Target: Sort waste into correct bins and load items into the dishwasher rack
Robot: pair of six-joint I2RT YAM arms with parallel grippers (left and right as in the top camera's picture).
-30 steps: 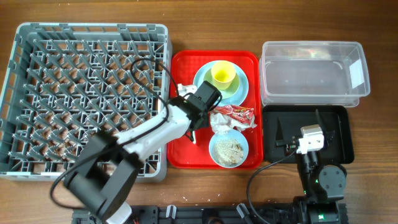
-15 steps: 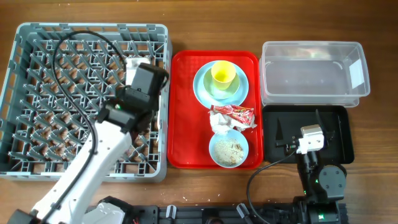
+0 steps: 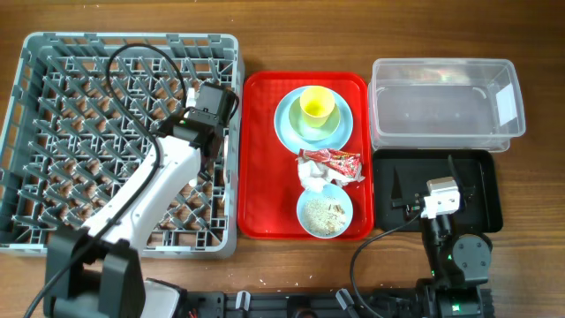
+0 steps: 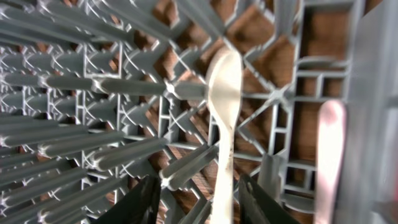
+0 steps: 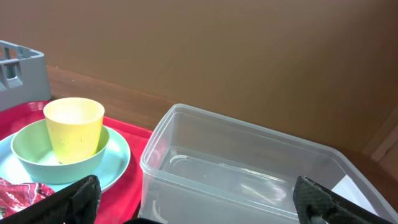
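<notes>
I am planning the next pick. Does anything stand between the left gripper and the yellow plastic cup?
Only the right wall of the large grey plastic dishwasher rack, the raised rim of the flat red tray and the near edges of the light-blue plate and green bowl lie between the left gripper and the yellow plastic cup. Nothing lies over the cup.

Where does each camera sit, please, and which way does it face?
Overhead: above the table, looking straight down on dishwasher rack, red tray and clear tub; both arms show.
Left wrist: just over the rack, facing the white spoon; own fingers show.
Right wrist: low, facing tub and yellow cup; own fingertips show.
Shared: overhead and right wrist both show the cup.
</notes>
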